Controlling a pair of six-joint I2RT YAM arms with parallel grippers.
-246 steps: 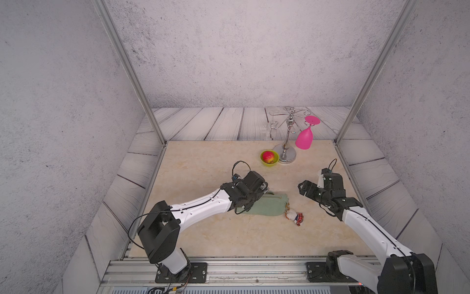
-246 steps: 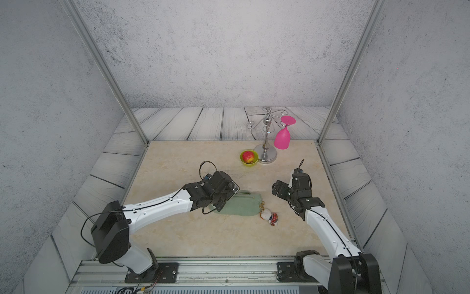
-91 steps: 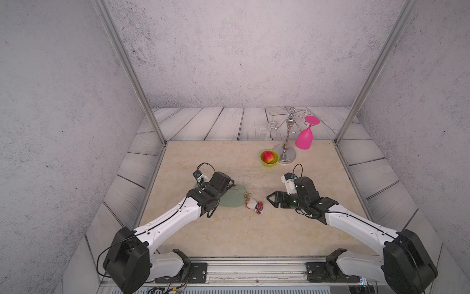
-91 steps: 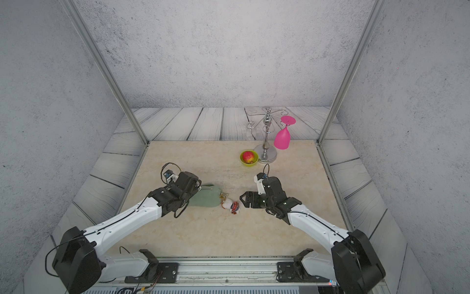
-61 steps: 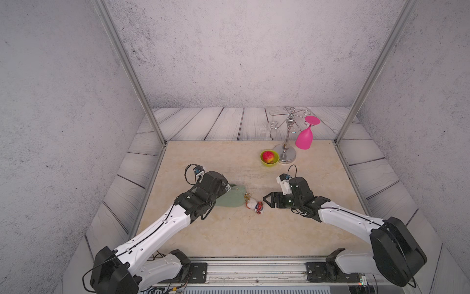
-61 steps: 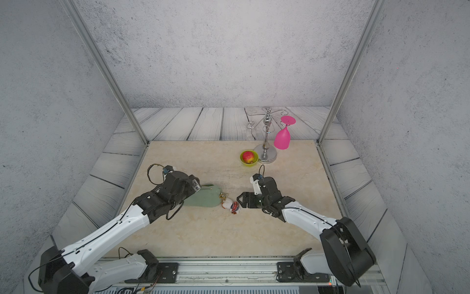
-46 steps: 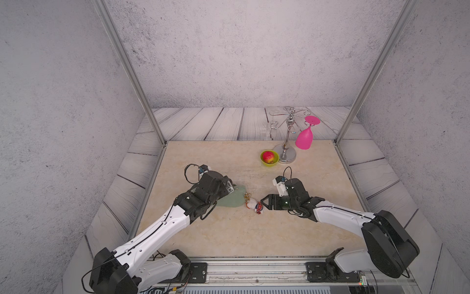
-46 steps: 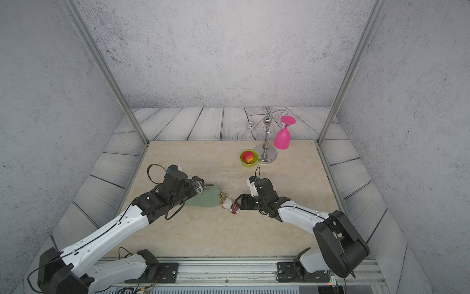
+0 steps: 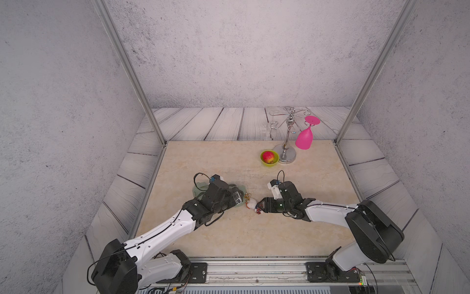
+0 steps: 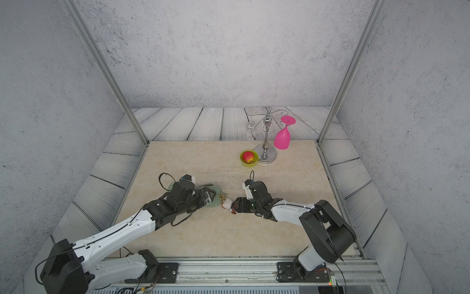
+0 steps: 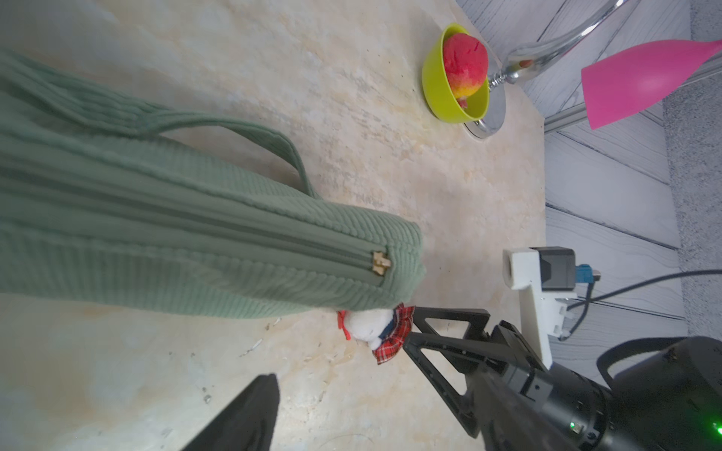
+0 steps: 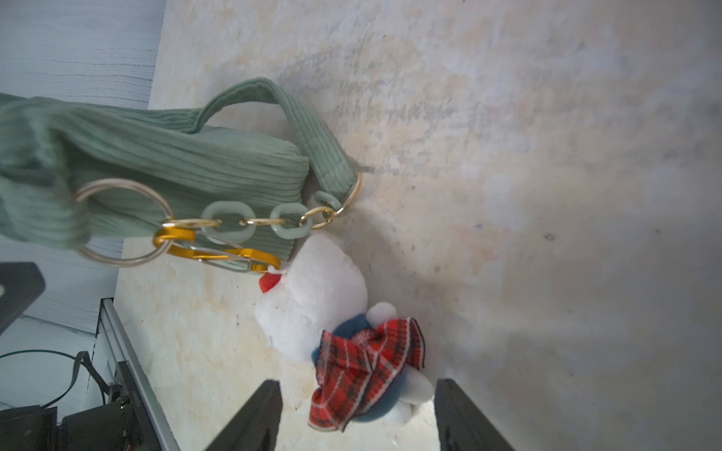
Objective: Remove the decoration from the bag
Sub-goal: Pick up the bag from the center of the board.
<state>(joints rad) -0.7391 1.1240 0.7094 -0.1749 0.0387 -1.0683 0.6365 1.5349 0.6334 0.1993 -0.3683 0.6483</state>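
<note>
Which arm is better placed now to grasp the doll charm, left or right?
Right. The right gripper is open, one finger on each side of the decoration, at its plaid skirt. The left gripper sits at the bag, not around the decoration.

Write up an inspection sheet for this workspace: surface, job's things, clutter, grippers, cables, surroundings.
Surface: beige stone-look table; a few specks near the doll.
Job's things: green bag lying zipped; doll beside its end, its clasp clipped to the bag's ring.
Clutter: fruit in bowl beside chrome rack; pink glass hanging inverted.
Grippers: left gripper open over the bag; right gripper open, straddling the doll's skirt.
Cables: a black loop at each wrist.
Surroundings: grey walls, metal posts, plank border.
</note>
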